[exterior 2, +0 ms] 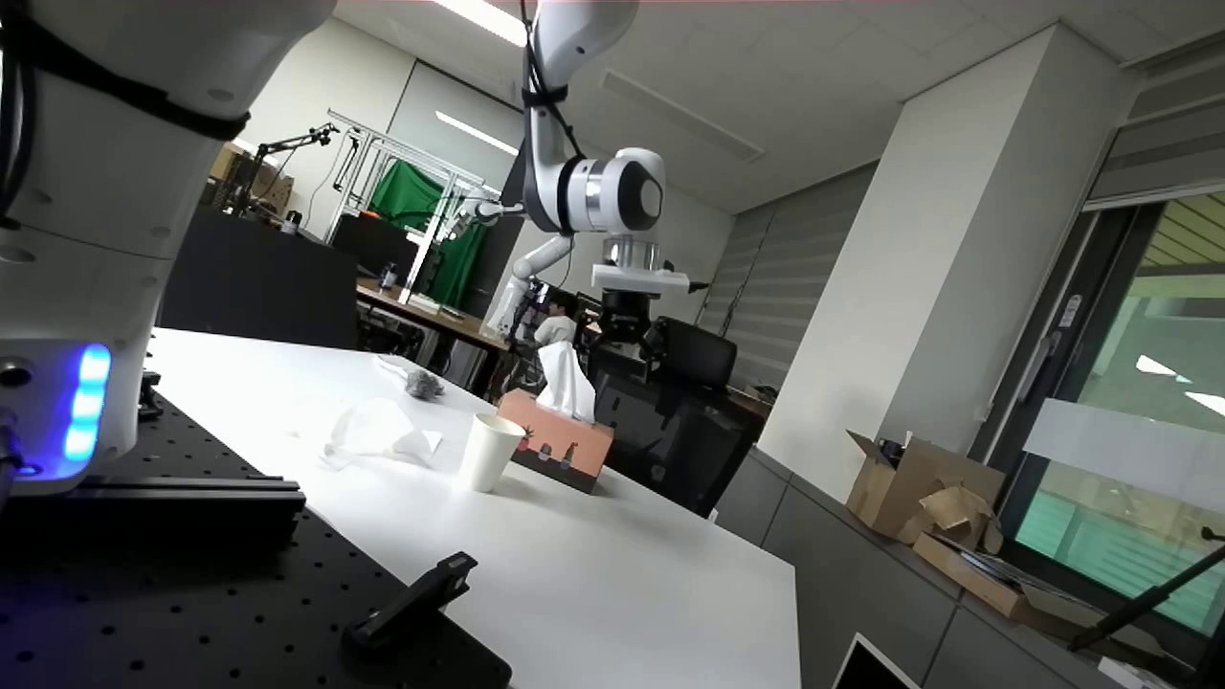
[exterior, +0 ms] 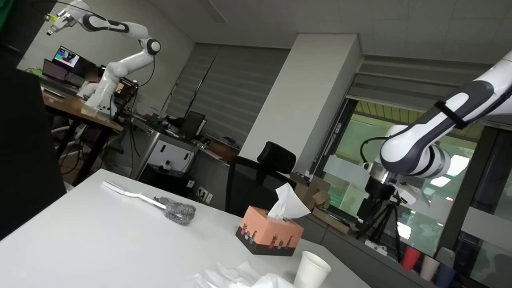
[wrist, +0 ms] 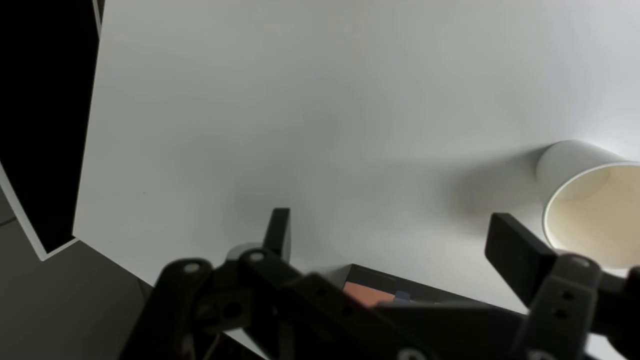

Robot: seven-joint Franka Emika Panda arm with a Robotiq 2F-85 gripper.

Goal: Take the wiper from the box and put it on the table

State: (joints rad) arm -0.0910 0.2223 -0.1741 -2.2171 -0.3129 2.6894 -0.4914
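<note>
The wiper looks to be the white tissue (exterior: 288,202) standing up from the slot of an orange and black tissue box (exterior: 268,232); the tissue (exterior 2: 565,383) and box (exterior 2: 560,445) show in both exterior views. The box stands on the white table (exterior: 120,244). My gripper (exterior 2: 624,356) hangs in the air, higher than the box. In the wrist view my gripper (wrist: 392,220) has its fingers wide apart with nothing between them. A corner of the box (wrist: 367,294) shows below, partly hidden by the gripper; the tissue is hidden there.
A white paper cup (wrist: 570,165) stands near the box, beside the right finger in the wrist view. A crumpled white sheet (exterior 2: 378,431) lies on the table. A grey scrubbing brush (exterior: 180,212) lies farther off. A dark white-framed panel (wrist: 45,125) is past the table edge.
</note>
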